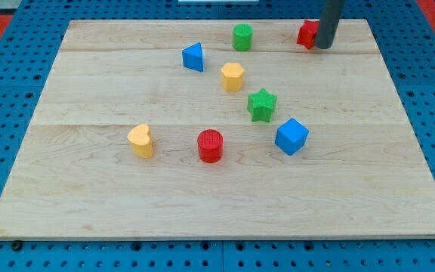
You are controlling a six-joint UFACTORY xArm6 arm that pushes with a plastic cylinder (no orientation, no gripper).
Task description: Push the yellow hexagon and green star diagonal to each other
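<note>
The yellow hexagon [232,76] stands above the board's middle. The green star [262,104] lies just below and to its right, a small gap between them. My tip [323,47] is at the view's top right, touching the right side of a red block [306,34], far from both the hexagon and the star.
A green cylinder [242,36] is at the top centre, a blue triangle block [193,57] left of the hexagon, a blue cube [291,136] below right of the star, a red cylinder [211,145] and a yellow heart [140,140] lower left. The wooden board [89,196] lies on a blue pegboard.
</note>
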